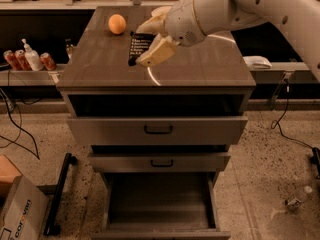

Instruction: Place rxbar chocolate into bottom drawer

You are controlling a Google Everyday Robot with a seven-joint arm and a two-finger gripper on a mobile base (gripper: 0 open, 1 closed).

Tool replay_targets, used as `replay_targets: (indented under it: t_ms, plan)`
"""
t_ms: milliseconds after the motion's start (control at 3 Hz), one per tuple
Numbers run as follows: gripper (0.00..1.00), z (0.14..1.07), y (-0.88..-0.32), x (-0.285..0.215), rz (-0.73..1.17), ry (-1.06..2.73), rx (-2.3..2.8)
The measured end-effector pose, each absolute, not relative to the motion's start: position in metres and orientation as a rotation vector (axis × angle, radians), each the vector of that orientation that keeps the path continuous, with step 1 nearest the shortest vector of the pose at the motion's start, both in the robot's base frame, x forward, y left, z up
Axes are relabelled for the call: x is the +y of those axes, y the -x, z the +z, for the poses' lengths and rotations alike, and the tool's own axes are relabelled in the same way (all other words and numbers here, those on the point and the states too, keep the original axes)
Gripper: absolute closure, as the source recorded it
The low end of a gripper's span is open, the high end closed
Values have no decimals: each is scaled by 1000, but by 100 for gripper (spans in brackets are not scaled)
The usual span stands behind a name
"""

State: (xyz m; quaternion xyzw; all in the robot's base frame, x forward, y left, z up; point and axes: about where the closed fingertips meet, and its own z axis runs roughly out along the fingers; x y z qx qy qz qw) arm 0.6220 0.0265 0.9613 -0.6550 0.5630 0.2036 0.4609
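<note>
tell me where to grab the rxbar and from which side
By its right edge, coming from the right: the rxbar is thin and flat, so jaws can close across it. The gripper, over the cabinet top, holds it that way.

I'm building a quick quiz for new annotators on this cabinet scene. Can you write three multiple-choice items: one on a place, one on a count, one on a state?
1. Where is the gripper?
A. Over the cabinet top, at the snack bar
B. Down at the floor
C. Behind the cabinet

2. How many black drawer handles show?
A. One
B. Two
C. Four

3. What state is the bottom drawer in?
A. Shut
B. Pulled out, nothing in it
C. Taken out and lying on the floor

Answers:
1 A: it hangs at the bar above the top.
2 B: two show, one above the other.
3 B: its grey floor lies bare.
</note>
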Motion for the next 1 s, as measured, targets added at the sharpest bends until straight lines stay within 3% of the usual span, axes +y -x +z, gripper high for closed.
replay_targets:
  t_ms: [1000]
  plan:
    - [100,911,-530,19,660,1629,1462]
